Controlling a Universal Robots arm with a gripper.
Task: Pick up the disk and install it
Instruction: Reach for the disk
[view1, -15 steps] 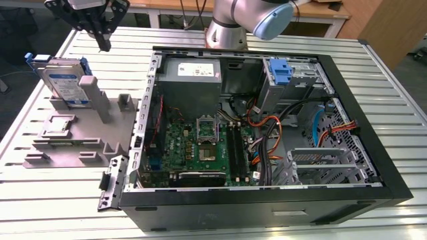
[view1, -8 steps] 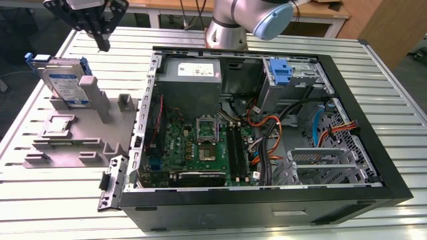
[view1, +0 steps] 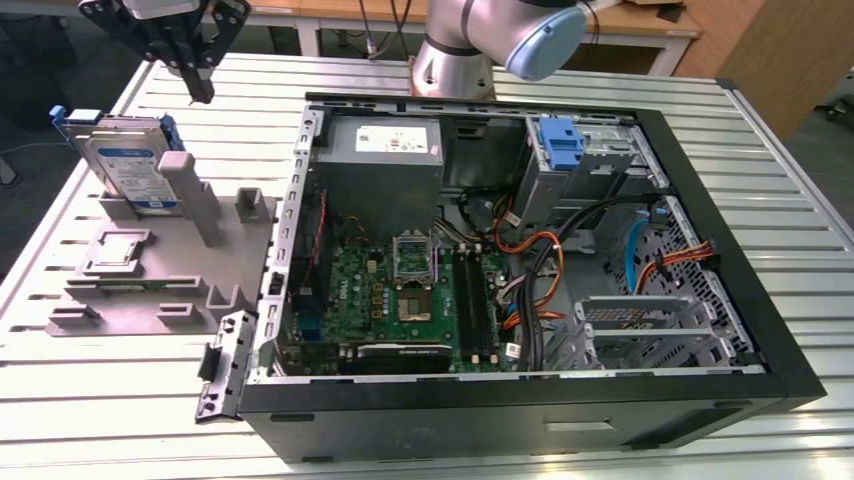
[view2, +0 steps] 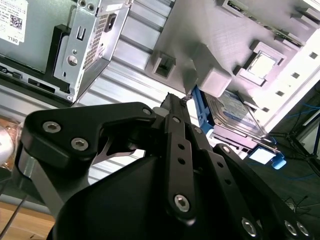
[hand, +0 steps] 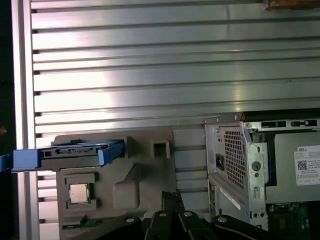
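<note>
At the exterior view's left, the disk (view1: 131, 165) stands on edge in a grey holder (view1: 127, 290) on the ribbed metal table (view1: 120, 400). The tool (view1: 200, 88) hangs above it, apart, fingers closed on nothing. Toward the exterior view's right lies an open computer case (view1: 534, 410); a wooden desk (view1: 641, 25) stands far behind.

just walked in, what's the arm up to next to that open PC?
The arm's gripper hangs in the air close to the disk, fingers together and holding nothing. The disk, in its blue frame, stands on edge in the grey fixture at the exterior view's left, not yet picked up. The open computer case lies on the table beside the fixture, so the install has not started.
</note>
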